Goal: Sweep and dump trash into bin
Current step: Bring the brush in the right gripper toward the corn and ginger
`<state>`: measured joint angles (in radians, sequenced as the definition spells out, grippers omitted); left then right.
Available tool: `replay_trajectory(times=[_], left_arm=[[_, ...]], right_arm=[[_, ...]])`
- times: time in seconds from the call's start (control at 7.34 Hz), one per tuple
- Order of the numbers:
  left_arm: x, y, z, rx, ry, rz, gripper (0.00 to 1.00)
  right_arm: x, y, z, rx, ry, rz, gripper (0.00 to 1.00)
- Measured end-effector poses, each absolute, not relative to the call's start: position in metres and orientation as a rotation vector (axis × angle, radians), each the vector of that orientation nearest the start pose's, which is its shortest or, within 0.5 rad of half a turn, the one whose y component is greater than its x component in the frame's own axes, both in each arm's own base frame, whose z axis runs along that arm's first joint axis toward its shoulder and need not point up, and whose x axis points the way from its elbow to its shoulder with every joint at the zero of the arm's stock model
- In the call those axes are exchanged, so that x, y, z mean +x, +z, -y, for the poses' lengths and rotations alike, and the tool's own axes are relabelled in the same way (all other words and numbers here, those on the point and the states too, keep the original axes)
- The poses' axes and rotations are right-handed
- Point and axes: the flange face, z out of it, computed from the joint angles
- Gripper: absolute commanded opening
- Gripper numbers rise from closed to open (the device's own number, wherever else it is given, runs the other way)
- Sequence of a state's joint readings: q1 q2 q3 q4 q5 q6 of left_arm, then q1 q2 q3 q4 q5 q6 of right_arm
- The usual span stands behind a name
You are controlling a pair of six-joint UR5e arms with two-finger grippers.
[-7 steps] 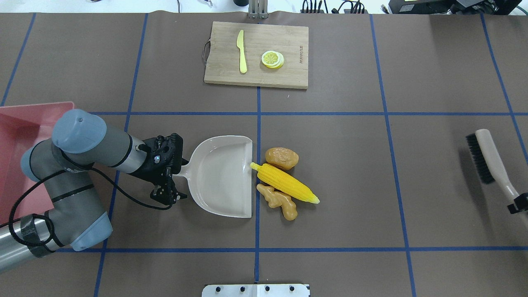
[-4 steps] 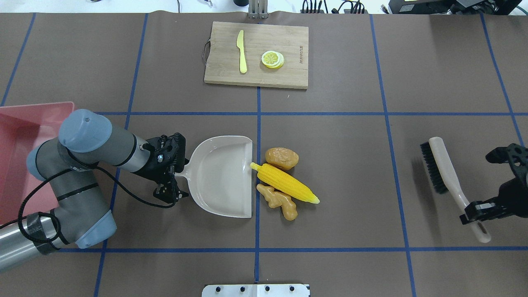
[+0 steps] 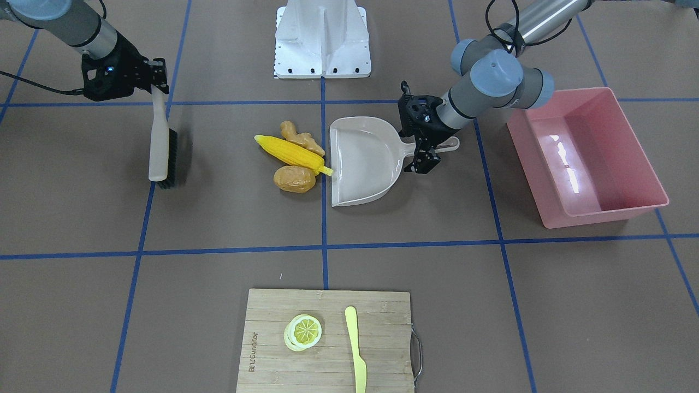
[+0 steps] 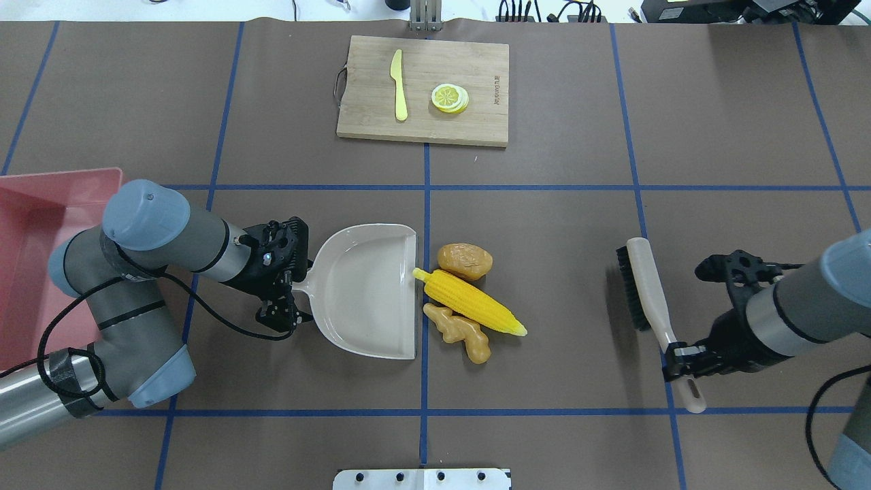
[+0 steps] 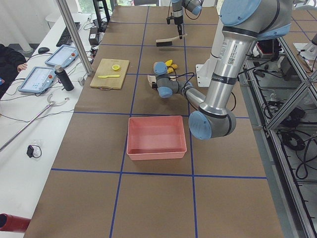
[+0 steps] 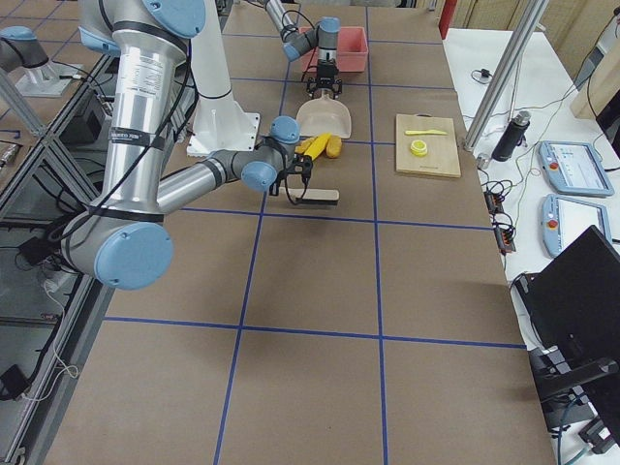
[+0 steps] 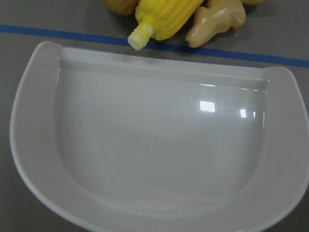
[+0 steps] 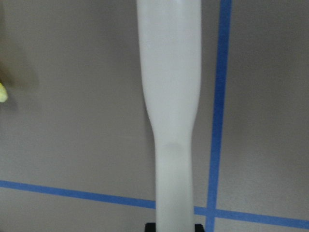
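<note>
Dustpan [image 7: 159, 159]: smooth beige plastic, glossy, bright highlights on the pan floor. Bin [image 3: 587, 158]: pink plastic, same gloss, streaky reflections on the walls. Corn cob [image 4: 469, 301], potato [image 4: 465, 260], ginger root [image 4: 463, 333] – shiny moulded plastic; corn kernel-textured, potato dimpled. Brush [image 4: 646, 286]: smooth pale plastic back, black bristles [image 4: 627, 286]. Cutting board [image 4: 422, 88] – matt wood, visible grain. Desk [image 4: 544, 170] cover is matt brown and paper-like.
</note>
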<state>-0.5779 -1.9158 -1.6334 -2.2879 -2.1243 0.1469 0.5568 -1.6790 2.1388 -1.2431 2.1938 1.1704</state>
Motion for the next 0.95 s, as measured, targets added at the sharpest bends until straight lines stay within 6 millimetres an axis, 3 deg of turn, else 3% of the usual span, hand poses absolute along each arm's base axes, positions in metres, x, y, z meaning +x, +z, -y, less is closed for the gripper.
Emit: replay_trajectory(times=[0.27, 0.41, 0.95], left_arm=[[0.48, 0.355, 0.409, 0.86, 1.295, -0.965, 0.98], [0.482, 0.354, 0.409, 0.862, 1.295, -0.963, 0.98], [0.485, 0.355, 0.409, 0.859, 1.295, -0.958, 0.98]], right_arm=[[-0.387, 0.332, 0.304, -0.168, -0.102, 0.884, 0.0], [-0.405, 0.317, 0.301, -0.162, -0.113, 0.861, 0.0], [-0.453, 0.295, 0.278, -0.137, -0.162, 0.844, 0.0]])
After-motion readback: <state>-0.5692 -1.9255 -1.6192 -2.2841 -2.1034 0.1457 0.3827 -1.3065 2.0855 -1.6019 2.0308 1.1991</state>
